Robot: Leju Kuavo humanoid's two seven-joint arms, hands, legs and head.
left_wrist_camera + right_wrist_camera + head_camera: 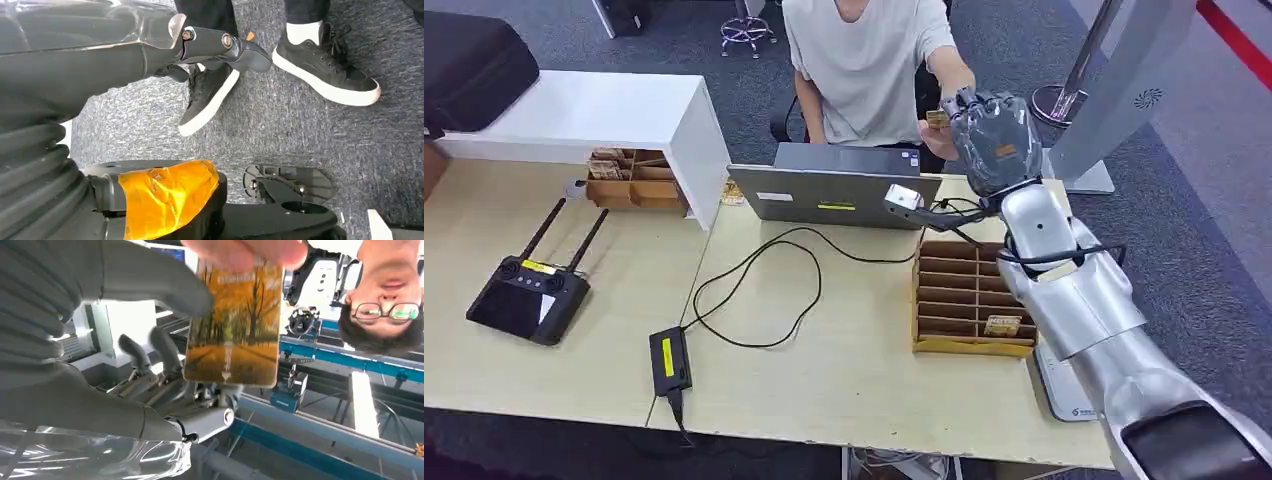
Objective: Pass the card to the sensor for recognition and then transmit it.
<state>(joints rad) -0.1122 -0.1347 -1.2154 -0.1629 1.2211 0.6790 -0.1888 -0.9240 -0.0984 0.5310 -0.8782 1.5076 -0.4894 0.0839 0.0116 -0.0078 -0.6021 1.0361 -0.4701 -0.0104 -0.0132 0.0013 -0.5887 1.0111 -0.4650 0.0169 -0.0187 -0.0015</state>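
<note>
My right hand [994, 135] is raised over the far edge of the table [844, 370], toward a seated person [864, 60]. It is open beside a card [937, 118] printed with orange autumn trees. In the right wrist view my thumb [150, 285] is in front of the card [235, 325], with my darker fingers behind it. The person's hand [245, 252] grips the card's opposite edge. A tall white-grey stand [1124, 90] rises to the right of my hand. My left hand [220, 45] hangs beside my body over the carpet, fingers stretched out and holding nothing.
A grey laptop [839, 185] sits below my raised hand. A cardboard card rack [969, 295] stands under my forearm, with a flat white device [1064, 385] beside it. A black cable and adapter [669, 360], a black controller [529, 295] and a white shelf [604, 115] lie to the left.
</note>
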